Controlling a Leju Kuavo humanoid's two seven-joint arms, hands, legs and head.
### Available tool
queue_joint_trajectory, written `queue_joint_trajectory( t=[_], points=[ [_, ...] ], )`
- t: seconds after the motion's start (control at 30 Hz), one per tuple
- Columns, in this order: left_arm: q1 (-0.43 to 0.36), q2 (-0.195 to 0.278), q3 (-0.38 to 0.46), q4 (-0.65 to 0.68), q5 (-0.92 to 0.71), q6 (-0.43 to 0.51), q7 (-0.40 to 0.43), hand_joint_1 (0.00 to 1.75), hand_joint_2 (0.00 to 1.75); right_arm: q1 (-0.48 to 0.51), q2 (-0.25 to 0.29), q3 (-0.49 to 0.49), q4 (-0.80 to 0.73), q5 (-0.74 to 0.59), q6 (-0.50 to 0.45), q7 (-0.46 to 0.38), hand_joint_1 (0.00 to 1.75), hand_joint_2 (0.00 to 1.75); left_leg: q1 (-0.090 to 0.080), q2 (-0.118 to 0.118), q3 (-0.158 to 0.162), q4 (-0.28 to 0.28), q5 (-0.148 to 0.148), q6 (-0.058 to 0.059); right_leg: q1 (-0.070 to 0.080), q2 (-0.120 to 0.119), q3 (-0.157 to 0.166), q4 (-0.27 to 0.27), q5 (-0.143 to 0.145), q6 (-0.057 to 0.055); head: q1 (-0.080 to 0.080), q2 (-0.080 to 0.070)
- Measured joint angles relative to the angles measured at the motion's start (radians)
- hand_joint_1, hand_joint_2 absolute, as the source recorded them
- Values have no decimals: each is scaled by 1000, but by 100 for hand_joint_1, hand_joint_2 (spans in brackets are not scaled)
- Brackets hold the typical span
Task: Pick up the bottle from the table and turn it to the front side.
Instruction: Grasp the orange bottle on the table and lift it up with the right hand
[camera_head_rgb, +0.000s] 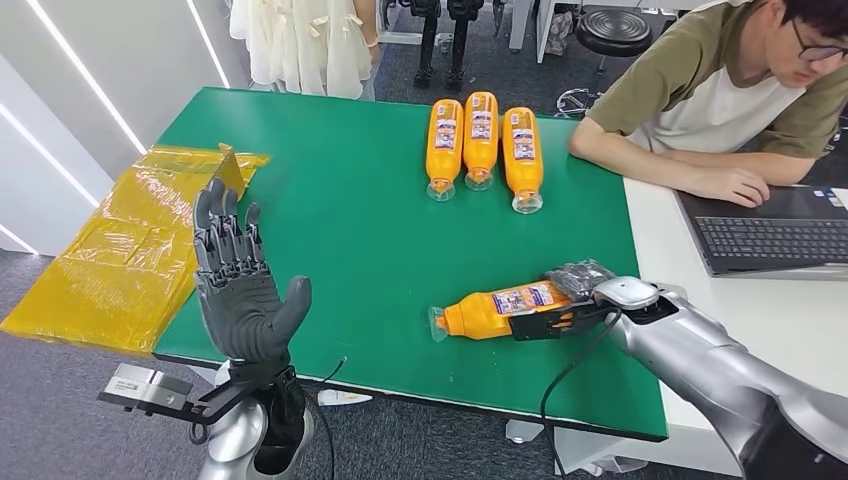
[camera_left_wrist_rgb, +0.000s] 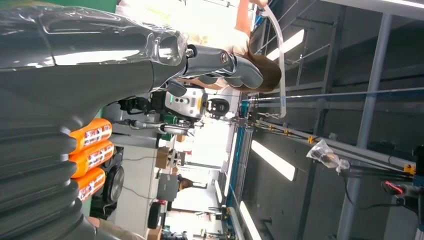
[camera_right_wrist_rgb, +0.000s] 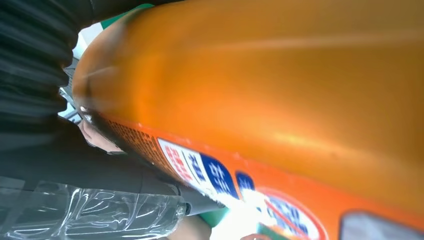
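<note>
The robot's right hand (camera_head_rgb: 580, 290) grips an orange bottle (camera_head_rgb: 495, 310) lying on the green table (camera_head_rgb: 340, 220), while its left hand (camera_head_rgb: 240, 285) is raised, fingers spread and holding nothing

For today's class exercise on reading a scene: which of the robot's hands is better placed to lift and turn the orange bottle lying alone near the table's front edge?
The right hand: it already lies on the lone orange plastic bottle. The left hand is raised, open, well off to the side.

Bare green table (camera_head_rgb: 350, 230) between bottles (camera_head_rgb: 481, 140)
</note>
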Motion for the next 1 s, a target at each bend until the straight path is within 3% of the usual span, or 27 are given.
queue_joint_trajectory(
  t=[0.23, 0.47, 0.63, 0.8, 1.0],
  points=[
    [0, 0, 0, 0, -7, -13, 0, 0, 175, 60, -33, -31, -32, 15, -139, 12, 175, 175, 1, 1, 8, 0, -1, 0, 1, 1, 8, -1, -1, 1, 0, 0],
    [9, 0, 0, 3, -17, -11, 0, 0, 175, 246, -43, -218, -166, 18, -480, 55, 175, 175, 1, 3, 10, 0, -2, -1, 2, 2, 11, -2, 1, 0, 0, 0],
    [4, -5, -2, 36, -7, -13, 0, 0, 175, 471, 11, -475, -356, 52, -648, 21, 175, 175, 2, -3, 4, -1, 0, -1, 2, -3, 6, -1, 0, 0, 0, 0],
    [-31, -14, -16, 102, 19, -34, 13, 0, 175, 633, 91, -712, -541, 30, -754, -95, 175, 175, 2, -6, 0, -1, 0, -1, 3, -6, 3, -1, -3, -1, 0, 0],
    [-58, -19, -62, 179, 19, -46, 65, 0, 175, 788, 170, -848, -716, 10, -835, -196, 175, 175, 1, -3, -1, -1, -3, -2, 2, -4, 1, -1, -4, -1, 0, 0]
  ],
)
